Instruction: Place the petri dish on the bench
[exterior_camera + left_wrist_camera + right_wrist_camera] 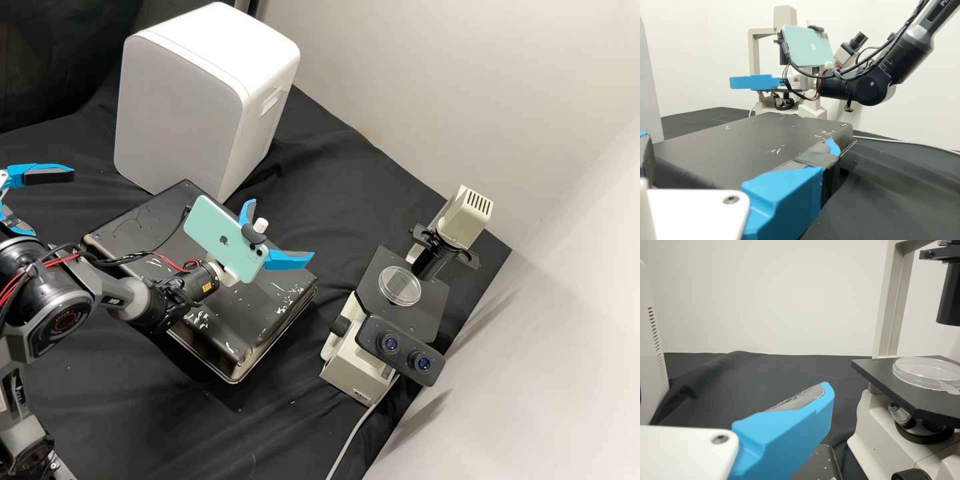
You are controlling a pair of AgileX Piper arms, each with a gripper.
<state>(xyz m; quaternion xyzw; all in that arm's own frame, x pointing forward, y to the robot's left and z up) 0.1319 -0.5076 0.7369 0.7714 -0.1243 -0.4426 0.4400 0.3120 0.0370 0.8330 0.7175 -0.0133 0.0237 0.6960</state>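
Note:
A clear petri dish (400, 285) (930, 371) lies on the black stage of the microscope (363, 373) at the right of the bench. My right gripper (282, 228) hovers open and empty above the right end of a flat black box (220, 320), a short way left of the dish. One of its blue fingers (795, 425) points toward the stage. A teal phone (223, 239) is clamped on that wrist. My left gripper (52, 203) is open and empty at the far left, and its finger (790, 192) faces the black box (750, 145).
A tall white appliance (200, 100) stands at the back, behind the black box. Black cloth (333, 180) covers the bench between box and microscope. The microscope's cable (353, 433) runs off the front edge. A pale wall (567, 300) closes the right side.

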